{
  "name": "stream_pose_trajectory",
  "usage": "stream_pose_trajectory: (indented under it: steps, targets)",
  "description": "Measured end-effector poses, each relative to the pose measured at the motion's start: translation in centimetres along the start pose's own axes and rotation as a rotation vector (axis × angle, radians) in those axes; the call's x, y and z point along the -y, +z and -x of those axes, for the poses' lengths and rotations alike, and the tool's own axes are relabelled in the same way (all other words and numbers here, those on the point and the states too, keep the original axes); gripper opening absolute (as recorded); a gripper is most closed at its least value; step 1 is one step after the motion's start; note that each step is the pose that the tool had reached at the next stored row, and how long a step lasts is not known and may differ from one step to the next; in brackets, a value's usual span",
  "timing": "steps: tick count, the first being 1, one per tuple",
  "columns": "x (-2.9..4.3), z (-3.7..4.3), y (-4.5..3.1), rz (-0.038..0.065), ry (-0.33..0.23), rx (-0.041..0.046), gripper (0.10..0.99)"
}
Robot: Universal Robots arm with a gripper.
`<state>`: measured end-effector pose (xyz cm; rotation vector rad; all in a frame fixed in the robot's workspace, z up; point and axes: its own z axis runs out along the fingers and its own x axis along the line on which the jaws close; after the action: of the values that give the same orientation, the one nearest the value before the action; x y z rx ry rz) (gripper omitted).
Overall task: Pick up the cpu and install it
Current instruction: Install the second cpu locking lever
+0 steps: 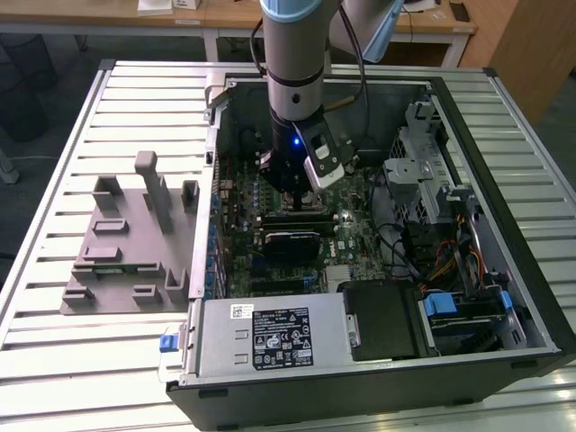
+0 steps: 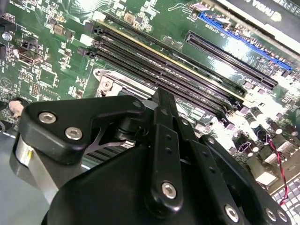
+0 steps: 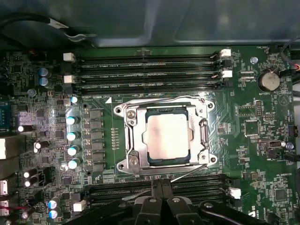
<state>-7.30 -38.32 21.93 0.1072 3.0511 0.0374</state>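
The cpu [image 3: 168, 136] sits seated in its socket [image 3: 131, 140] on the motherboard [image 3: 262, 154], apparently installed. The claw [image 3: 161, 187] hovers just above, fingers drawn narrow, holding nothing.

Arm [image 1: 292, 54] upright, wrist pointing straight down, gripper [image 1: 290, 184] lowered

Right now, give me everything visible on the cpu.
The cpu is a small flat square chip with a silvery-grey metal top and a thin pale rim. In the first wrist view it lies flat and square inside the metal socket frame on the green motherboard, between the memory slot rows. Its top looks faintly smudged. Nothing grips it; the black pincer linkage sits apart from it.
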Motion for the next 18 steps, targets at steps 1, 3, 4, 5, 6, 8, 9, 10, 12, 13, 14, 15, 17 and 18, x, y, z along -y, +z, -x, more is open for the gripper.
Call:
stream_pose_trajectory:
  steps: [1,3,4,5,6,8,9,10,12,13,14,15,17,18]
  targets:
    - [0.03,0.0,0.0,0.001,0.0,-0.0002,0.106]
    - [0.18,-0.02,0.03,0.008,0.001,-0.0006,0.106]
    - [0.29,-0.07,0.05,0.012,0.001,-0.0009,0.106]
    - [0.41,-0.12,0.08,0.016,0.001,-0.0011,0.106]
    - [0.53,-0.17,0.1,0.02,0.002,-0.0014,0.106]
    - [0.88,-0.26,0.1,0.025,0.002,-0.0017,0.106]
    - [1.04,-0.32,0.1,0.025,0.002,-0.0018,0.106]
    - [1.17,-0.4,0.1,0.027,0.002,-0.0019,0.106]
    - [1.39,-0.63,0.13,0.04,0.004,-0.0027,0.106]
    - [1.47,-0.77,0.14,0.049,0.004,-0.0033,0.106]
    - [1.54,-0.89,0.16,0.057,0.005,-0.0039,0.106]
    - [1.62,-0.99,0.18,0.065,0.006,-0.0045,0.106]
    - [1.74,-1.12,0.25,0.079,0.007,-0.0055,0.106]
    - [1.8,-1.17,0.34,0.084,0.008,-0.0058,0.106]
